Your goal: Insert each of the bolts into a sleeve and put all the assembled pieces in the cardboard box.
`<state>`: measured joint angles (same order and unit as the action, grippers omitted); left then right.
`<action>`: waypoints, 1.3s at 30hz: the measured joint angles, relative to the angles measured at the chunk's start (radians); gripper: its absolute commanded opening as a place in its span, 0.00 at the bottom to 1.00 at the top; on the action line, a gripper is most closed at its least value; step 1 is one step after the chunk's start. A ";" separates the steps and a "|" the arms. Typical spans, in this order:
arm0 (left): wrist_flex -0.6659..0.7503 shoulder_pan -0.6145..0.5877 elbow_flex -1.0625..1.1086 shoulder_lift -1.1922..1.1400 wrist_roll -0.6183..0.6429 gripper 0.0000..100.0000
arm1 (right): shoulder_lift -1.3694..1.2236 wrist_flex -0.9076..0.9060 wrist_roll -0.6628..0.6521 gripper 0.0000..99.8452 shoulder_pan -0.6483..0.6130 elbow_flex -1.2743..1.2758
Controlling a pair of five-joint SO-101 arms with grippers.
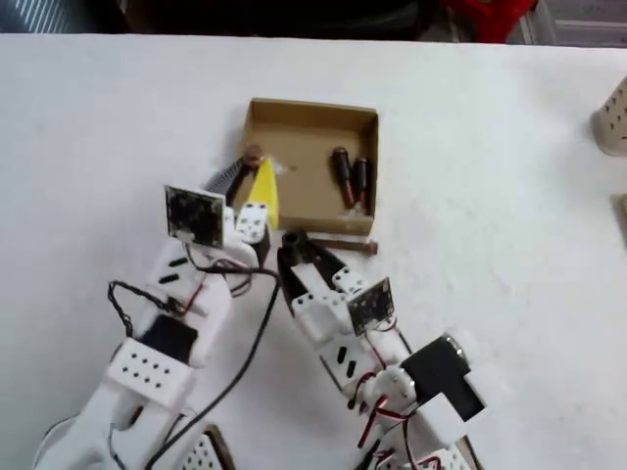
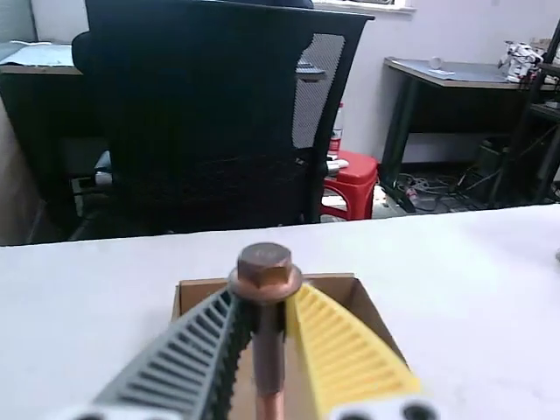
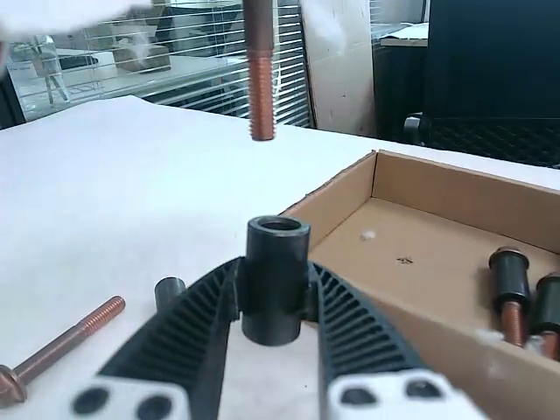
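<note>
White table (image 1: 490,147); office behind with a black mesh chair (image 2: 201,114) and a red stool (image 2: 354,179). Left gripper (image 2: 262,302) clamps one bolt (image 2: 265,271) upright at the cardboard box (image 1: 313,117) left edge. Right gripper (image 3: 276,280) grips one sleeve (image 3: 277,241) upright beneath the bolt tip, not touching it. Two loose bolts (image 3: 52,350) and one loose sleeve (image 3: 169,293) lie on the table. Two assembled pieces (image 1: 343,174) lie in the box.

Held bolt (image 3: 261,70), head cut off by the top edge. Loose bolt (image 3: 61,346), head partly cropped. Sleeve (image 3: 276,241), sides covered by right gripper (image 3: 276,267).
</note>
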<state>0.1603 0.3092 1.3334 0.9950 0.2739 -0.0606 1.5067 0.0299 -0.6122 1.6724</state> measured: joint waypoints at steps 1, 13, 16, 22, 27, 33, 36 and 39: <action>-0.017 0.009 0.000 0.015 0.002 0.02 | 0.000 0.000 0.000 0.02 0.000 0.000; -0.107 0.135 0.000 0.043 0.005 0.02 | 0.000 -0.005 0.000 0.02 0.000 0.000; -0.130 0.135 0.000 0.043 0.005 0.02 | 0.000 -0.005 0.000 0.02 0.000 0.000; -0.152 0.137 0.000 0.043 0.005 0.02 | 0.000 -0.005 0.000 0.02 0.000 0.000; -0.152 0.137 0.000 0.043 0.110 0.02 | 0.000 -0.005 0.000 0.02 0.000 0.000; -0.190 0.135 0.000 0.052 0.149 0.02 | -0.002 -0.006 0.000 0.02 0.000 0.000; -0.235 0.140 0.000 0.054 0.149 0.02 | -0.002 -0.006 0.000 0.02 -0.002 0.000; -0.253 0.138 0.000 0.054 0.149 0.02 | -0.002 -0.006 0.000 0.02 -0.002 0.000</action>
<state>-0.0928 0.4473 1.3334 1.0487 0.4227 -0.0621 1.5006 0.0299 -0.6137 1.6724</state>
